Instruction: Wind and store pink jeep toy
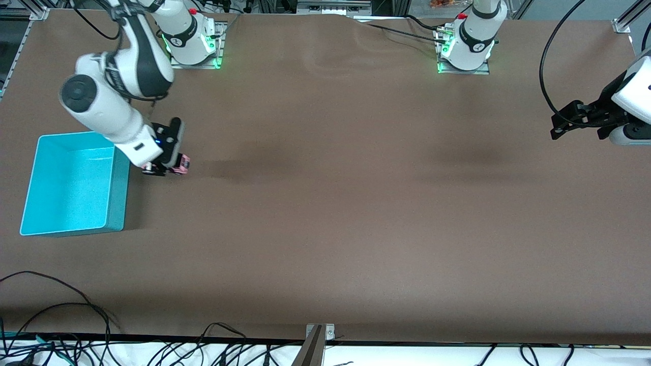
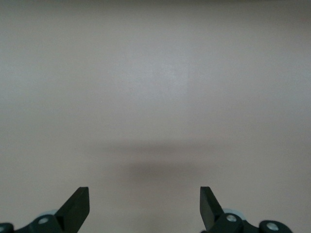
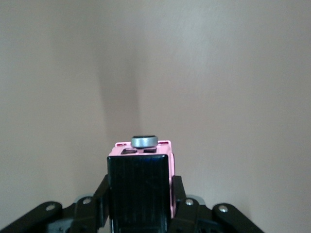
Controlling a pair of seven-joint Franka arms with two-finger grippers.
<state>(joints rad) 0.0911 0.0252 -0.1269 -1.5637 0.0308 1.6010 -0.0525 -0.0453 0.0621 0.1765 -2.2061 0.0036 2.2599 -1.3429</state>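
High front camera facing both bases — wrist cameras close over brown table (image 1: 335, 203).

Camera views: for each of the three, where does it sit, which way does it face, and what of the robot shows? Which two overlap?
Front view: high across the table, facing both bases; shows both arms, the turquoise bin, the open left gripper waiting over bare table.
Left wrist view: on the left wrist, looking down at bare table; only its own fingertips show.
Right wrist view: on the right wrist, looking along the right gripper, shut on the pink jeep toy.
Shared: front and right wrist views both show the jeep.
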